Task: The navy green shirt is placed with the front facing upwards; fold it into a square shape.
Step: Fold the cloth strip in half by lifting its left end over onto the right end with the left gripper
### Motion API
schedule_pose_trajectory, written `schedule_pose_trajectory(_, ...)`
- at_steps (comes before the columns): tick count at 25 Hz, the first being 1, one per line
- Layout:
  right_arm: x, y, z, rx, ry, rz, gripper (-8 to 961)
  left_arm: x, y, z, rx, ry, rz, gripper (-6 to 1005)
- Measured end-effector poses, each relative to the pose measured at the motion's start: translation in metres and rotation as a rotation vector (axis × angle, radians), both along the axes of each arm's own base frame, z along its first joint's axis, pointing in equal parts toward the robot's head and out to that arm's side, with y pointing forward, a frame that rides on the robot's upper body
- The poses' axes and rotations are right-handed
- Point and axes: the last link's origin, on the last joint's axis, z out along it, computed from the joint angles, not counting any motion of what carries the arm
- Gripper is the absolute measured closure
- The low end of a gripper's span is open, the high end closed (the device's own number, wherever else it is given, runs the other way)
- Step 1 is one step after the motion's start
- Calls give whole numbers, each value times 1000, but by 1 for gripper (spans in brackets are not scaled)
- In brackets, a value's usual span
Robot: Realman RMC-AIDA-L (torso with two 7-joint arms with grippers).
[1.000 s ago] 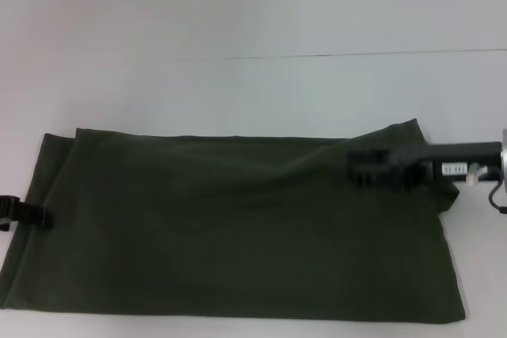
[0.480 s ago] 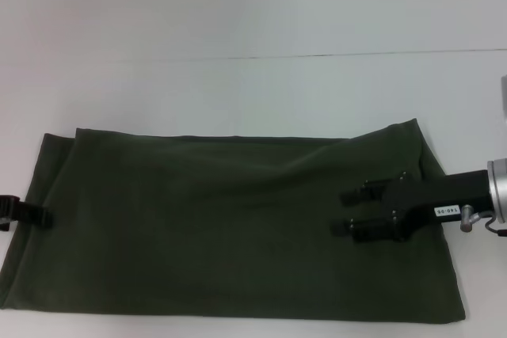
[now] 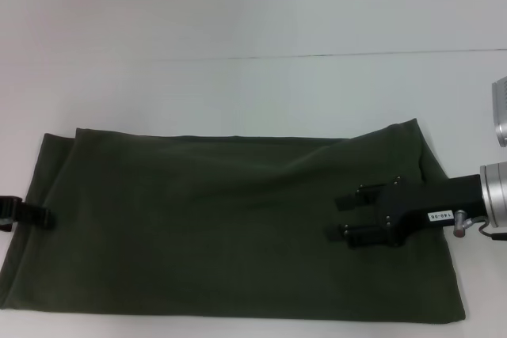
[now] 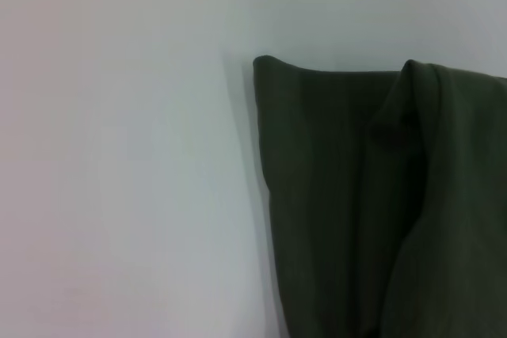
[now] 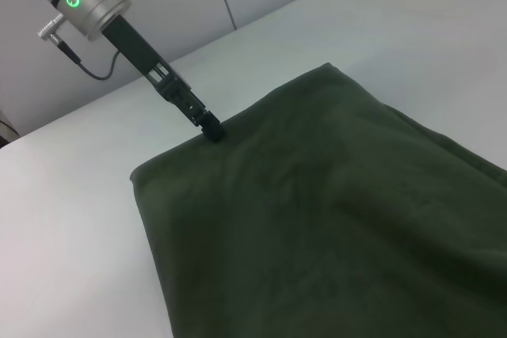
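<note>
Already folded into a long band, the navy green shirt point(image 3: 230, 227) lies limp on the white bench point(image 3: 238, 93); right pincer point(image 3: 339, 216) hovers open over it, left pincer point(image 3: 41, 217) pinches its edge; lift by corners.

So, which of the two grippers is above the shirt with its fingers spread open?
The right gripper, over the right end of the navy green shirt. The left gripper sits at the shirt's left edge, at table level.
</note>
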Motion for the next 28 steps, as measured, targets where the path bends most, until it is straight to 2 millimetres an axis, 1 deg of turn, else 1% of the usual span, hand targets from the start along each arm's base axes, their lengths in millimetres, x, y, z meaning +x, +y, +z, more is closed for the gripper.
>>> schedule_pose_trajectory(16,1,-1,-3,-4,6,-10,264,-1,0,-3,0,-2,0,173)
schedule_pose_trajectory(28,2,0,-3,1,-1,-18,264,4,0,-9,-39,-44,9,173)
